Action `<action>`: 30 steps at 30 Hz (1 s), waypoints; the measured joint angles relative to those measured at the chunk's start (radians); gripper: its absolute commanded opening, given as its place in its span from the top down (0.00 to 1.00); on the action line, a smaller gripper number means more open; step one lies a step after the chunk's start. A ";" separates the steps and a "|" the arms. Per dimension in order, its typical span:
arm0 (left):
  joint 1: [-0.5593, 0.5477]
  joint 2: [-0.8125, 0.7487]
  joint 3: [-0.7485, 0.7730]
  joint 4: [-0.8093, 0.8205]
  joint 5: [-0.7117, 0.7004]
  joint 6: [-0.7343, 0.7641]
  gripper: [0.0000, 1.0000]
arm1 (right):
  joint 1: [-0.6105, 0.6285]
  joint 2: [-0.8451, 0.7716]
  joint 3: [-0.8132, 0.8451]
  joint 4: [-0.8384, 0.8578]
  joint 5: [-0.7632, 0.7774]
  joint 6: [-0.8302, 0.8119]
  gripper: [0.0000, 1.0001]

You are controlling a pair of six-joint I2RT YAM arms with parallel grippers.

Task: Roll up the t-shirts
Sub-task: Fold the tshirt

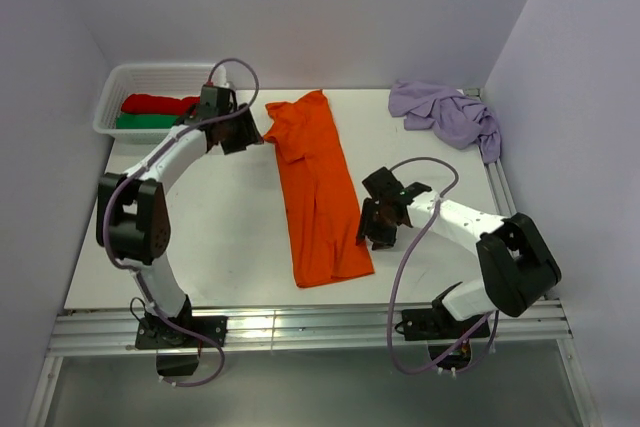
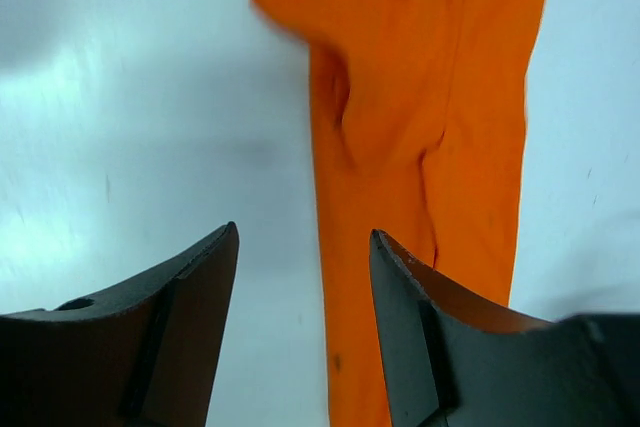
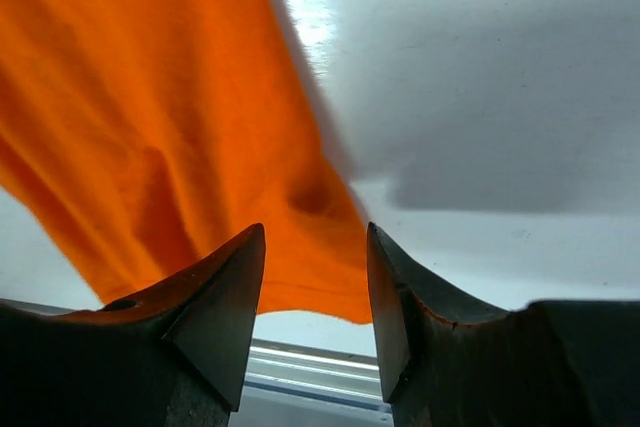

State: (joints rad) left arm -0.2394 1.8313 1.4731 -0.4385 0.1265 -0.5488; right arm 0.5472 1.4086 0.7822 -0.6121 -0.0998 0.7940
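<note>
Shows the orange t-shirt (image 1: 318, 192) flat on the desk (image 1: 220, 237) as a long narrow strip, seemingly narrowed for rolling end to end. Finds left hand (image 2: 300, 237) beside its far-left corner and right hand (image 3: 315, 232) over its near-right corner, fingers apart, gripping nothing. Leaves lilac t-shirt (image 1: 445, 112) crumpled well off to its far right.
</note>
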 measured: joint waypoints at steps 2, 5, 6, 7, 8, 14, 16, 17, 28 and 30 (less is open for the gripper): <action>-0.021 -0.059 -0.100 0.006 0.001 -0.029 0.40 | 0.000 0.015 -0.019 0.018 -0.007 -0.004 0.52; -0.078 -0.134 -0.236 0.008 0.010 -0.080 0.41 | 0.000 0.034 -0.034 0.034 -0.014 -0.004 0.53; -0.100 -0.158 -0.275 0.006 0.013 -0.098 0.41 | 0.000 0.038 -0.037 0.037 -0.015 -0.004 0.53; -0.124 -0.189 -0.318 0.008 0.016 -0.114 0.41 | 0.000 0.039 -0.042 0.038 -0.016 -0.004 0.53; -0.146 -0.219 -0.354 0.006 0.019 -0.130 0.41 | 0.001 0.039 -0.047 0.042 -0.016 -0.003 0.56; -0.245 -0.422 -0.493 0.000 0.024 -0.213 0.41 | 0.050 0.027 -0.085 0.051 -0.035 0.015 0.91; -0.283 -0.472 -0.528 0.006 0.019 -0.241 0.41 | 0.083 0.020 -0.098 0.056 -0.048 0.028 1.00; -0.305 -0.495 -0.549 0.007 0.016 -0.261 0.41 | 0.103 0.014 -0.105 0.060 -0.051 0.039 1.00; -0.582 -0.623 -0.819 0.006 -0.069 -0.534 0.41 | 0.307 -0.123 -0.209 0.033 -0.084 0.146 0.67; -0.600 -0.650 -0.846 -0.003 -0.077 -0.578 0.41 | 0.307 -0.165 -0.220 0.000 -0.073 0.152 0.69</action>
State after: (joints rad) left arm -0.8398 1.1812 0.6266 -0.4412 0.0490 -1.1263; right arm 0.8547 1.2438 0.5625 -0.6117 -0.1726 0.9459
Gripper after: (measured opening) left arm 0.592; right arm 0.324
